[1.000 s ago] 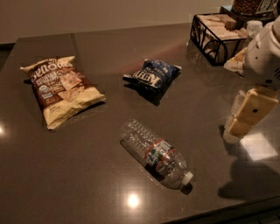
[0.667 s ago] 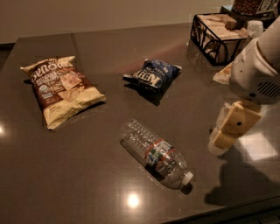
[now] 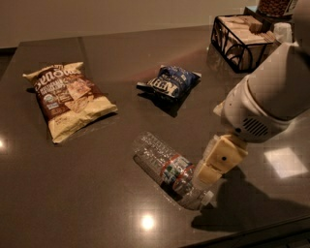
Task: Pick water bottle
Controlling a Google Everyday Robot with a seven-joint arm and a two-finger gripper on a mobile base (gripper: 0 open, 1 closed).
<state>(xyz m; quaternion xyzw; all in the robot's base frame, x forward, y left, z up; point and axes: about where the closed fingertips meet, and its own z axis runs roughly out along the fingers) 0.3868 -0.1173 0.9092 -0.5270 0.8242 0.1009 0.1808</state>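
The water bottle (image 3: 164,167) lies on its side on the dark table (image 3: 97,203), near the front edge. It is clear and ribbed, with a red-edged dark label and its white cap (image 3: 209,197) pointing front right. My gripper (image 3: 213,167) hangs from the white arm (image 3: 271,97) at the right. It is still well above the table, near the bottle's cap end. It holds nothing that I can see.
A tan and brown chip bag (image 3: 68,99) lies at the left. A small blue snack bag (image 3: 172,82) lies behind the bottle. A black wire basket (image 3: 237,41) with napkins stands at the back right, next to a jar (image 3: 273,7).
My arm and gripper have moved left and down, from the table's right side to the bottle's cap end. The bottle and the bags have not moved.
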